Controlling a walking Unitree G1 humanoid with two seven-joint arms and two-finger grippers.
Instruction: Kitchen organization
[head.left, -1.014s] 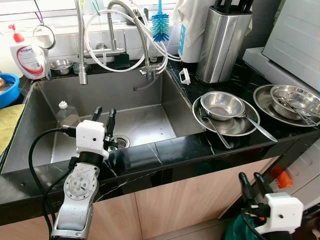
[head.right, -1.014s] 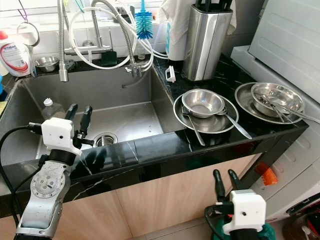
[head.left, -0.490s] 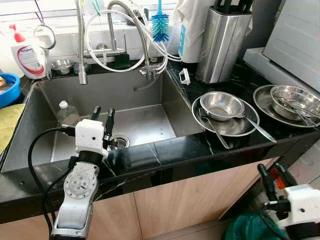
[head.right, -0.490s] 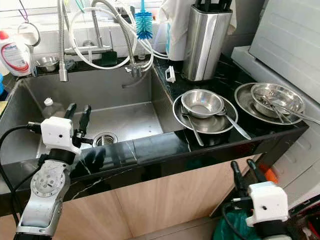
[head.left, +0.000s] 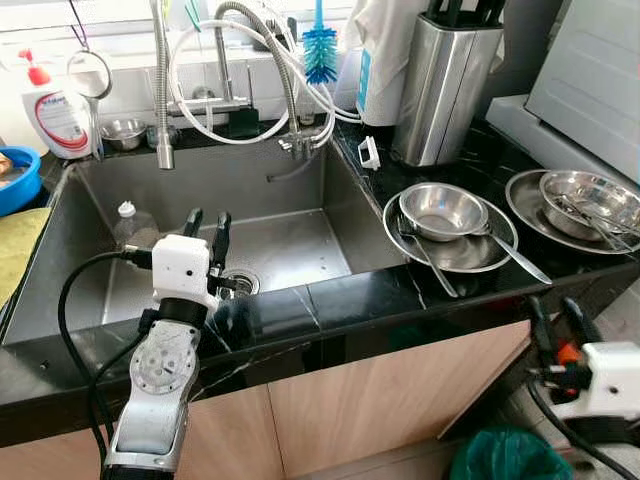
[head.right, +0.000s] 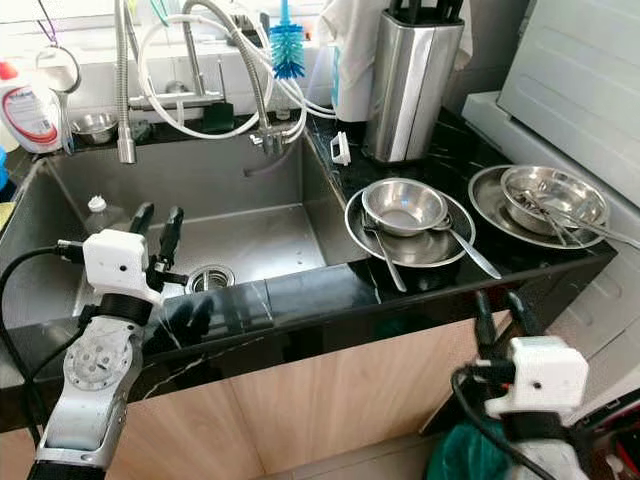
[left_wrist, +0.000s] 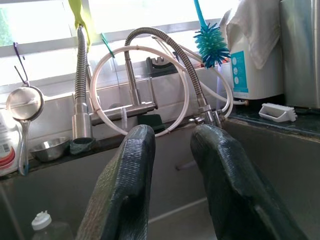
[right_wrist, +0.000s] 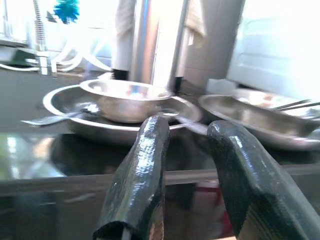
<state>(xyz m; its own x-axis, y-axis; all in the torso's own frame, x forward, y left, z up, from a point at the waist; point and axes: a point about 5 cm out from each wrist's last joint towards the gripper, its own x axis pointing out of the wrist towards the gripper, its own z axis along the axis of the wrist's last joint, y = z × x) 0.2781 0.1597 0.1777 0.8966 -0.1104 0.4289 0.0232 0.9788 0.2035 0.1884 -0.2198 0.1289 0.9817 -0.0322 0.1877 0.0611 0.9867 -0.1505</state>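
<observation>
Taking up the middle and left of the left eye frame is the steel sink (head.left: 290, 200), with a small plastic bottle (head.left: 127, 226) standing in its left part and the drain (head.left: 238, 283) near the front wall. Right of it, on the black counter (head.left: 330, 300), stands the tall knife block (head.left: 445, 80) at upper right. Below that sits a steel plate (head.left: 470, 255) carrying a bowl (head.left: 443, 210) and two spoons (head.left: 428, 262), one jutting toward the counter's front edge. A second plate with bowl (head.left: 590, 200) lies at the far right.

My left gripper (head.left: 207, 228) hovers at centre left above the front of the sink, fingers a narrow gap apart, nothing between them. My right gripper (head.left: 560, 318) is at lower right, in front of the counter edge and the cabinet, fingers parted and empty; its wrist view looks level across the counter at the nearer plate (right_wrist: 125, 125).

I judge the dishes are what needs moving. Risks as I see them: moving my right arm forward could knock the counter edge or the protruding spoon, sending it off the front; gripping the plate rim could tip the loose bowl and spoons.
</observation>
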